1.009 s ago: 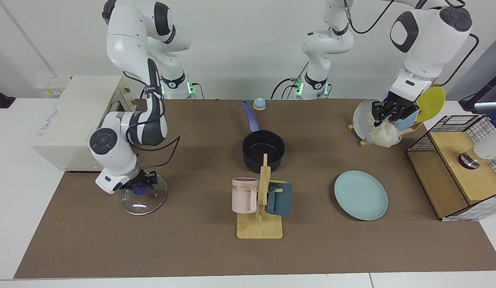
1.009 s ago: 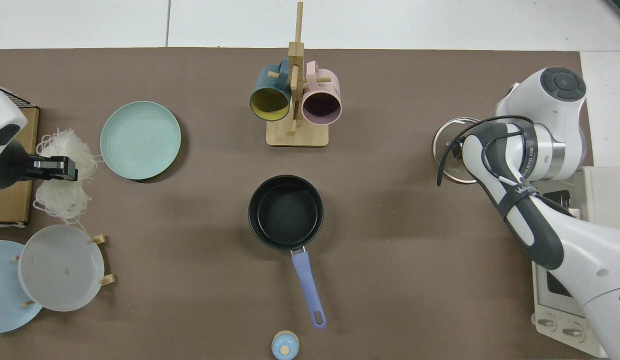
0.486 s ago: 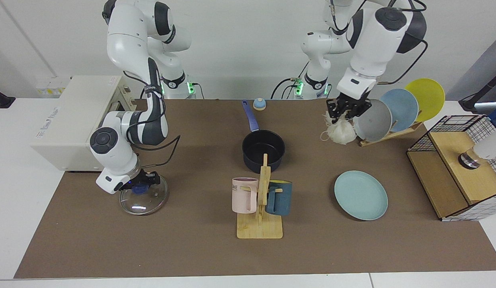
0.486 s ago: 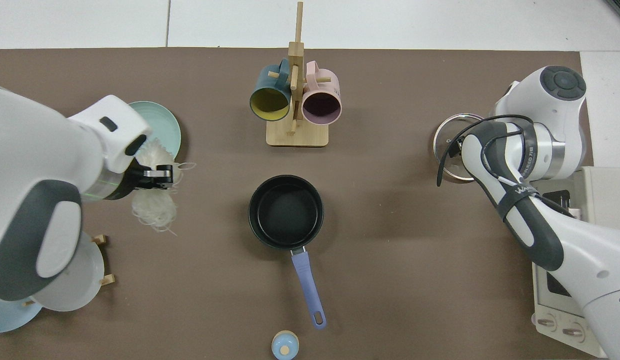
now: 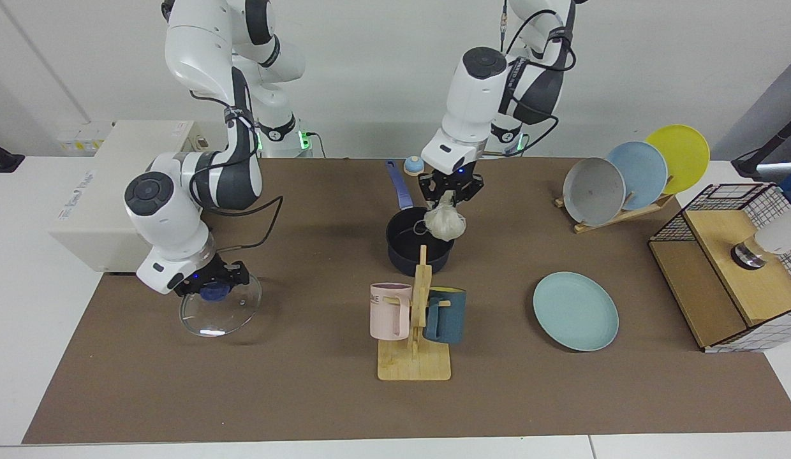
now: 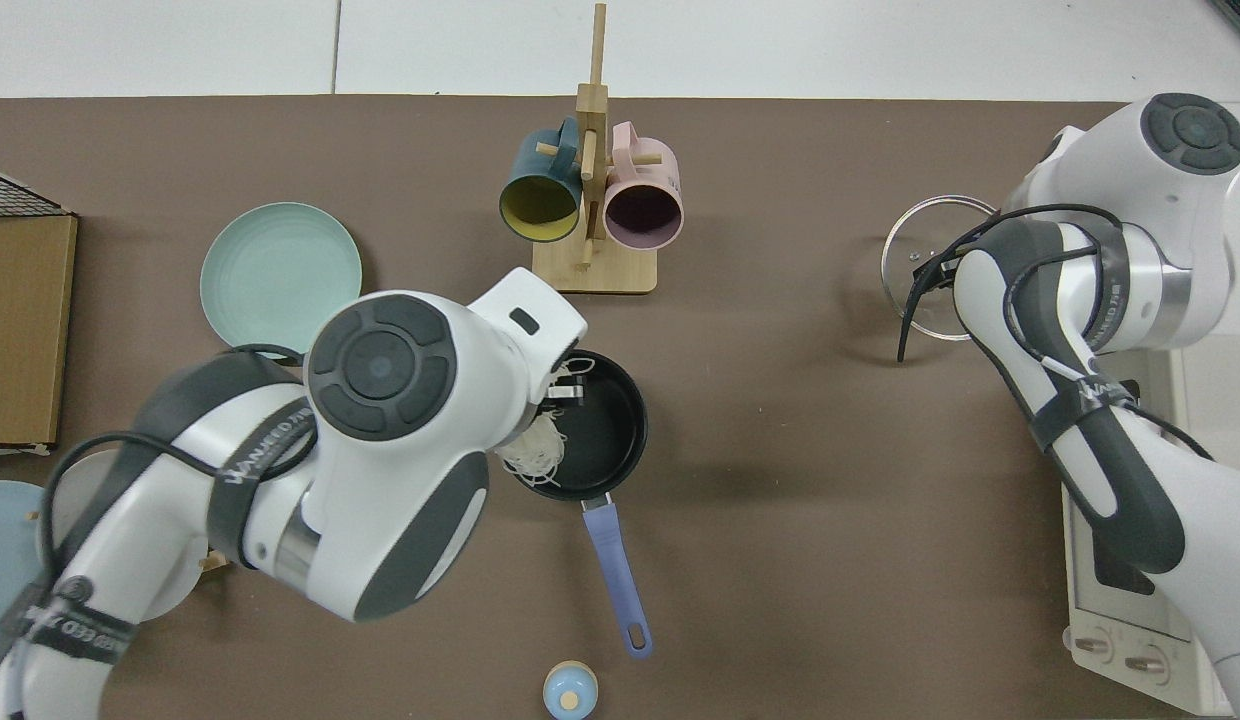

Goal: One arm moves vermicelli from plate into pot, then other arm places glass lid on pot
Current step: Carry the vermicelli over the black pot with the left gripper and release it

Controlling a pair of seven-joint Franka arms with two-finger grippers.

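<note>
Hanging over the pot (image 5: 420, 245), the left gripper (image 5: 451, 189) pinches the vermicelli (image 5: 445, 221); from above, that arm only partly hides them. Far from the pot, the right gripper (image 5: 214, 285) clamps the glass lid (image 5: 220, 310) aloft. The mug rack (image 5: 421, 299) screens the pot's front.

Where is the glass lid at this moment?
In the facing view the glass lid hangs at the view's left, held by its knob in the right gripper, far from the pot.

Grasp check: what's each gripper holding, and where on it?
Left gripper: vermicelli, pinched at top. Right gripper: glass lid, by its blue knob.
</note>
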